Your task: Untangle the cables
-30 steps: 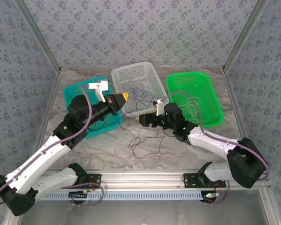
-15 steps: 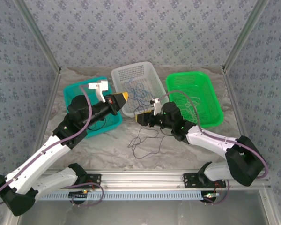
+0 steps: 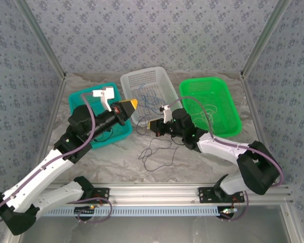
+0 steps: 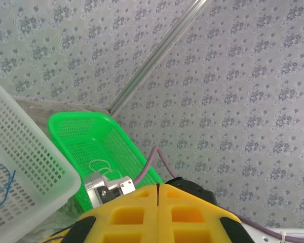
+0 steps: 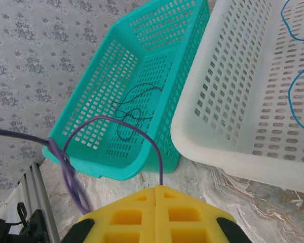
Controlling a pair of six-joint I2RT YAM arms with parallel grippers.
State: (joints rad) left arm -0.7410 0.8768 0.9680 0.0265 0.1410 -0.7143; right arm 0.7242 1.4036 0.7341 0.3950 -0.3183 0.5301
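Marbled table (image 3: 192, 157): black cable (image 3: 156, 150) loose just before white basket (image 3: 142, 81), blue cable (image 3: 151, 100) inside. Likely light, limp; pinch free loop. Left, right jaws pressed shut, cable held in right.

Teal basket (image 5: 142, 66), white basket (image 5: 233, 91) and green basket (image 4: 73, 132) were perforated plastic, faintly glossy. Table (image 3: 116, 157) was marbled, matt. Front rail (image 3: 152, 191) was bare metal. Black cable (image 5: 134, 112) seemed matt.
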